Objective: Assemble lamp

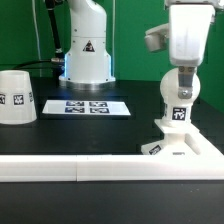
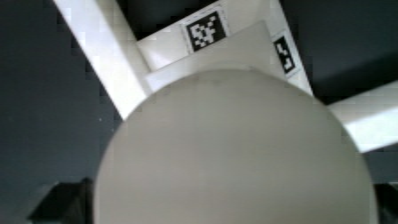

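Over the base point(image 1: 190, 148), the pincer point(image 1: 180, 88) pinches the bulb point(image 1: 180, 113) upright.

shade point(image 1: 17, 97), left of frame: white, several black-and-white square tags. bulb point(image 1: 178, 90), right: white, tag on its neck. base point(image 1: 195, 147), lower right: white, tagged edge. marker board point(image 1: 87, 106), centre: white, four black tags. table point(image 1: 130, 128) black, backdrop point(image 1: 135, 45) green. Wrist view: bulb reads greyish-white.
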Available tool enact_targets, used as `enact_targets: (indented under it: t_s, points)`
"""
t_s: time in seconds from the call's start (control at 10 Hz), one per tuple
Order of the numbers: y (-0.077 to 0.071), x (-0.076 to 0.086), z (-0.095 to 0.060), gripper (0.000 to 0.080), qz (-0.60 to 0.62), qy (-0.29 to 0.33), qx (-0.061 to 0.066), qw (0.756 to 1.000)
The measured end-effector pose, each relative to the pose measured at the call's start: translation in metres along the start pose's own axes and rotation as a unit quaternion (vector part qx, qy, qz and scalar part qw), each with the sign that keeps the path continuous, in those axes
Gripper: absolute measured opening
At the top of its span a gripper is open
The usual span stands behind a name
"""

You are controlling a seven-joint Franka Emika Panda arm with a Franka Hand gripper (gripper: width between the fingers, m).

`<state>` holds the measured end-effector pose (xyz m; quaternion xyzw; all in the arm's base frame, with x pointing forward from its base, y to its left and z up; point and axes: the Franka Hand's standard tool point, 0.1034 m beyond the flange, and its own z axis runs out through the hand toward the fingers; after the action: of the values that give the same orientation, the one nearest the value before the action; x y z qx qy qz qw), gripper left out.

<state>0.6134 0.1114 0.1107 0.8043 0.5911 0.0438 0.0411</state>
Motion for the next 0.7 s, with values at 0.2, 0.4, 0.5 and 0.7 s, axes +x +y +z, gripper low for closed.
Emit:
enact_targets:
  t_s: [0.2, 0.4, 0.5, 0.7]
  points:
    - [0.0005, -0.0023, 0.0008, 0.0699, -0.031, -0.001, 0.001, 1.000]
    - [0.0006, -0.0026, 0.0009, 0.0576, -0.029, -0.001, 0.001, 1.000]
    - [0.0006, -0.0026, 0.0009, 0.0576, -0.029, -0.001, 0.001, 1.000]
    - [0.0002, -0.0025, 0.0008, 0.0576, -0.012, 0.000, 0.001, 1.000]
